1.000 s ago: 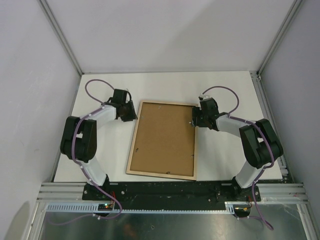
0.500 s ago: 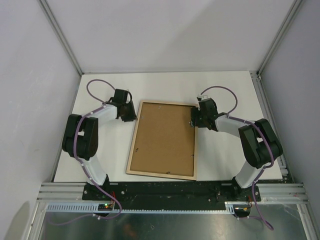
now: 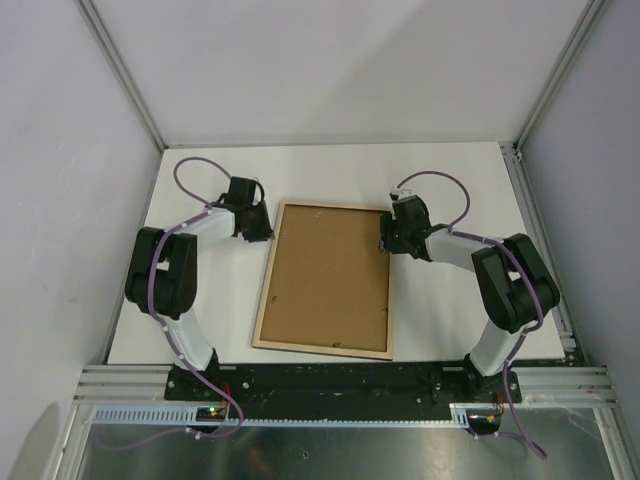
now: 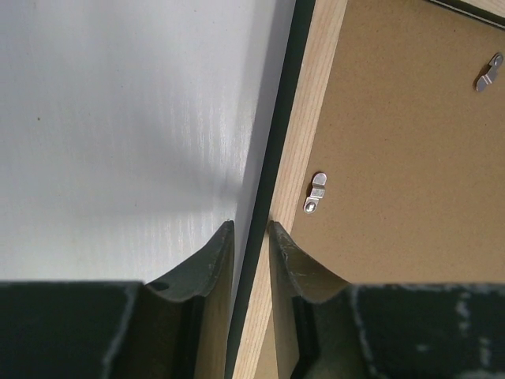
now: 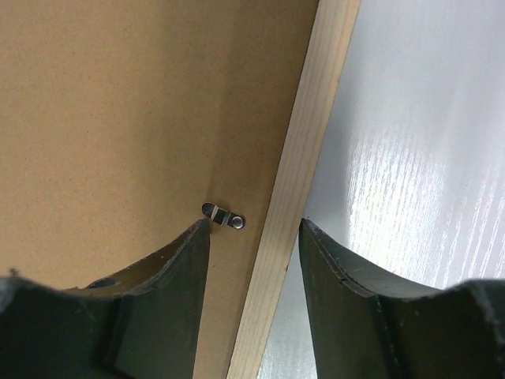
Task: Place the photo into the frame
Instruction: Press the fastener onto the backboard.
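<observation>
The frame lies face down in the middle of the table, its light wood back up. A brown backing board fills it. The photo is hidden. My left gripper is at the frame's upper left edge. In the left wrist view its jaws stand narrowly apart. One finger is over the table, the other over the wood rail, with the black side edge between them. My right gripper is at the upper right edge, open astride the rail.
Small metal turn clips hold the backing board inside the rails. White walls close in the table on three sides. Both arm bases stand at the near edge, with purple cables looping above each wrist.
My right gripper has shifted slightly left and farther back along the frame's right edge, and its jaws have narrowed. The left jaws have narrowed a little. The frame has not moved.
</observation>
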{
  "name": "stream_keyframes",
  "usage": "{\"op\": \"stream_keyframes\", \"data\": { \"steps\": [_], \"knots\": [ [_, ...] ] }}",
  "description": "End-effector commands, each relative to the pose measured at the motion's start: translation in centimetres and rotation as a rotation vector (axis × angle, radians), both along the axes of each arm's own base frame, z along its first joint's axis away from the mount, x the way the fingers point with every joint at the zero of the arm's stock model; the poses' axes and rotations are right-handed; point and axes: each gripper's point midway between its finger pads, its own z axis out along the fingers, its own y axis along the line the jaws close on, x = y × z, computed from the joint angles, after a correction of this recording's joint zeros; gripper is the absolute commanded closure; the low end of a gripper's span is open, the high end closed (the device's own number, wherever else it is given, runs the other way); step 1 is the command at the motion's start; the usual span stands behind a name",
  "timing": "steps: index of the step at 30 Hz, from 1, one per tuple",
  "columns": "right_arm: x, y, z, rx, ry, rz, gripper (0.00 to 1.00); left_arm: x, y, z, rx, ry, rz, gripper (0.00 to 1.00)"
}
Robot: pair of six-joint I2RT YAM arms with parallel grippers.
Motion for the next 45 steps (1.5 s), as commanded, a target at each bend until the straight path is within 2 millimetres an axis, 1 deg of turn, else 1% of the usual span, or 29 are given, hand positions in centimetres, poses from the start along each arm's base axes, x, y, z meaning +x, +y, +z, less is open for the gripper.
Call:
{"op": "stream_keyframes", "data": {
  "steps": [1, 6, 9, 11, 14, 15, 18, 21, 26, 32, 37, 45],
  "knots": [
    [0.9, -0.3, -0.9, -0.031, 0.006, -0.045, 0.51, 0.2, 1.0, -0.9, 0.058, 0.012, -0.004, 0.72],
    [1.0, -0.5, -1.7, -0.042, 0.023, -0.074, 0.58, 0.3, 0.9, -0.7, 0.057, 0.008, -0.005, 0.73],
    [1.0, -0.5, -2.0, -0.036, 0.032, -0.081, 0.59, 0.4, 0.9, -0.7, 0.056, 0.009, -0.008, 0.73],
    [1.0, -0.3, -1.9, -0.036, 0.028, -0.074, 0.54, 0.3, 0.9, -0.7, 0.056, 0.009, -0.009, 0.73],
    [1.1, -0.1, -1.6, -0.045, 0.010, -0.061, 0.43, 0.3, 0.9, -0.8, 0.057, 0.010, -0.010, 0.73],
    [1.3, 0.0, -1.5, -0.046, 0.004, -0.060, 0.41, 0.3, 0.9, -0.8, 0.057, 0.012, -0.010, 0.73],
    [1.7, -0.1, -1.3, -0.064, -0.005, -0.062, 0.40, 0.4, 0.8, -0.7, 0.057, 0.008, -0.012, 0.73],
    [2.2, -0.2, -1.2, -0.075, -0.010, -0.065, 0.41, 0.4, 0.9, -0.6, 0.058, 0.006, -0.012, 0.73],
    [2.6, 0.0, -1.3, -0.083, -0.010, -0.070, 0.44, 0.5, 0.8, -0.6, 0.055, 0.007, -0.012, 0.73],
    [2.3, -0.4, -2.2, -0.098, 0.018, -0.086, 0.50, 0.6, 0.8, -0.4, 0.055, 0.004, -0.014, 0.73],
    [1.9, -0.5, -2.4, -0.100, 0.037, -0.091, 0.61, 0.6, 0.8, -0.2, 0.055, 0.002, -0.011, 0.73],
    [1.9, -1.0, -2.0, -0.052, 0.062, -0.122, 0.74, 0.5, 0.9, -0.2, 0.056, 0.004, -0.009, 0.73]
  ]
}}
